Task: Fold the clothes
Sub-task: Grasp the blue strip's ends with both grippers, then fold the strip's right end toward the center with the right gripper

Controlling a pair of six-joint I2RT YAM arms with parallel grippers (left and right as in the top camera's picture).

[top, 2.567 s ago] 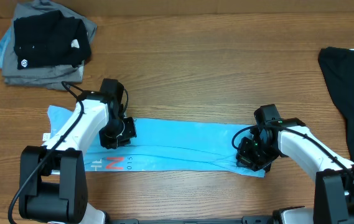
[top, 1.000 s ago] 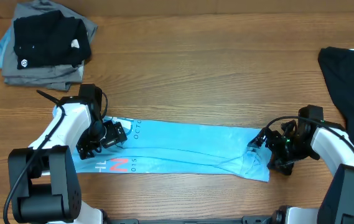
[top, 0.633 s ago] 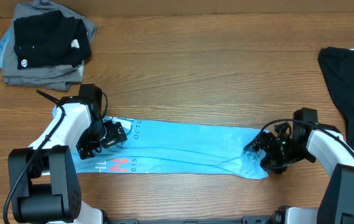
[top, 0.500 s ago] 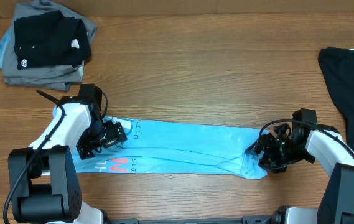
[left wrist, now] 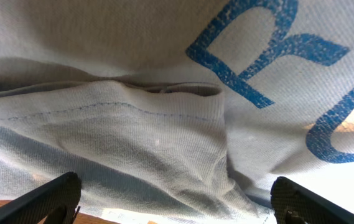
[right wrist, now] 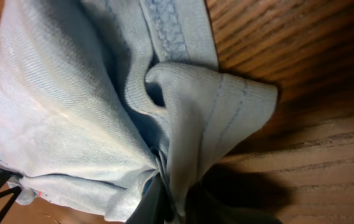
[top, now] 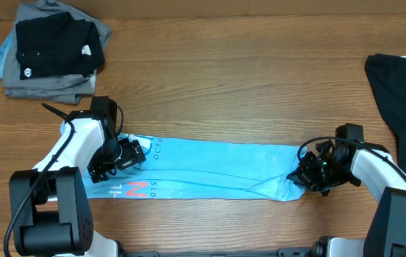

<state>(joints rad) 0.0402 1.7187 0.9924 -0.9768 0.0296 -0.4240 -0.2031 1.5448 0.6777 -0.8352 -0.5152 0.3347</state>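
My right gripper [top: 297,176] has come in from beyond the end of the cloth and clamped down. It now pinches a bunched fold of hem at the right end of the light blue T-shirt [top: 210,170], and the right wrist view shows the fabric puckered into the closed tips. That end has drawn in slightly with the pinch. My left arm has not shifted over the last second.

The T-shirt lies as a long narrow strip along the near edge of the desk [top: 224,86], running between the two arms, with its lettering at the left end. My left gripper [top: 128,155] hovers over that left end with its jaws spread wide. In the left wrist view the cloth and a sleeve hem sit between the tips, ungrasped.

I judge I am at the grasping step before a crosswise fold: one end secured, the other free. Next, I think the left gripper will lift off its end, still open. Then one end can be lifted and carried over the other without dragging the strip askew.

The folded stack [top: 53,50] at the far left corner and the black garment [top: 402,107] at the right edge lie well apart from the work.
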